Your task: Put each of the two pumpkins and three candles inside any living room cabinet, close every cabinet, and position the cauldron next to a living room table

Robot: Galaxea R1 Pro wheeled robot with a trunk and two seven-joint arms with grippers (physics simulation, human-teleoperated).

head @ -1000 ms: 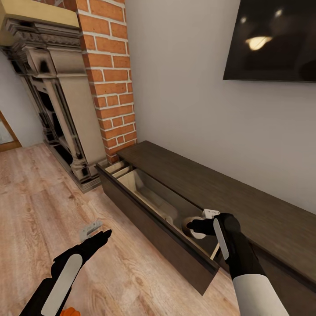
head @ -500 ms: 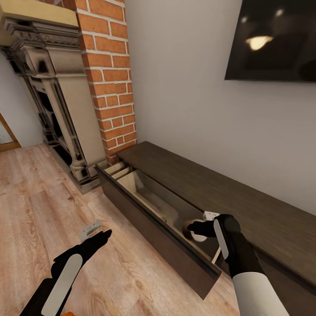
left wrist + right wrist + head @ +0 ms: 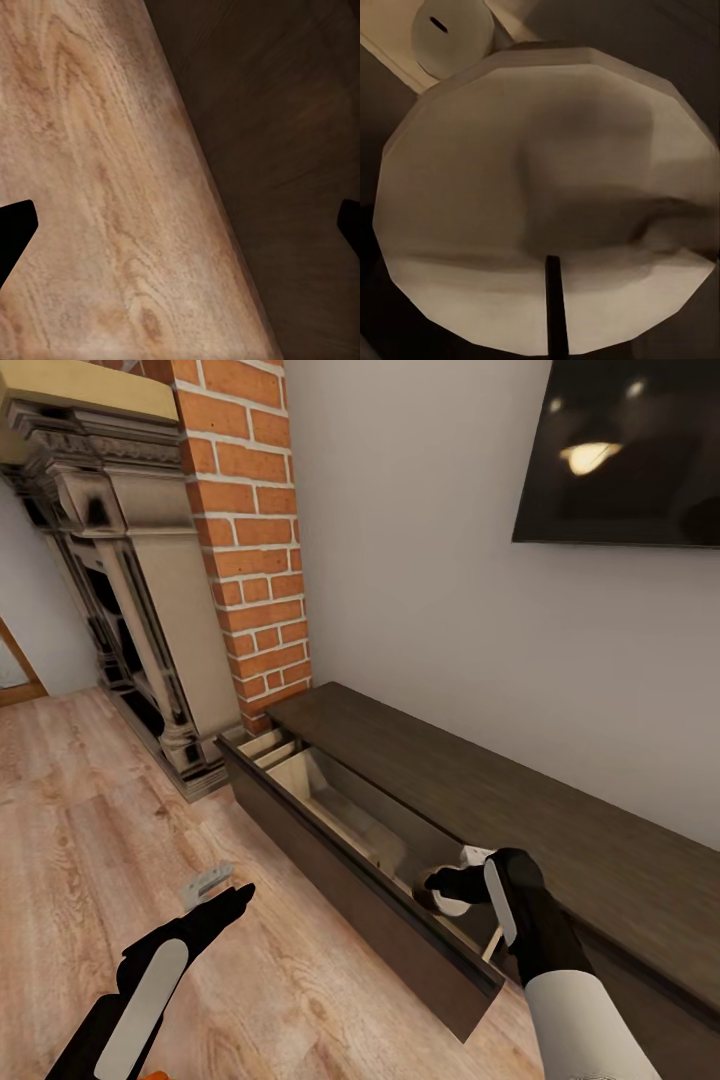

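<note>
Right claw (image 3: 437, 882) gripping candle (image 3: 544, 202) inside open cabinet (image 3: 360, 890) drawer, second candle (image 3: 454, 34) beside

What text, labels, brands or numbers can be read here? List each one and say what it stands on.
None: no view carries any readable text.
The dark screen on the wall shows lamp reflections, no logo.
The cabinet, its open drawer, the brick column and the fireplace surround are unmarked.
The candle at the right gripper is plain, as is the second candle beyond it.
</note>
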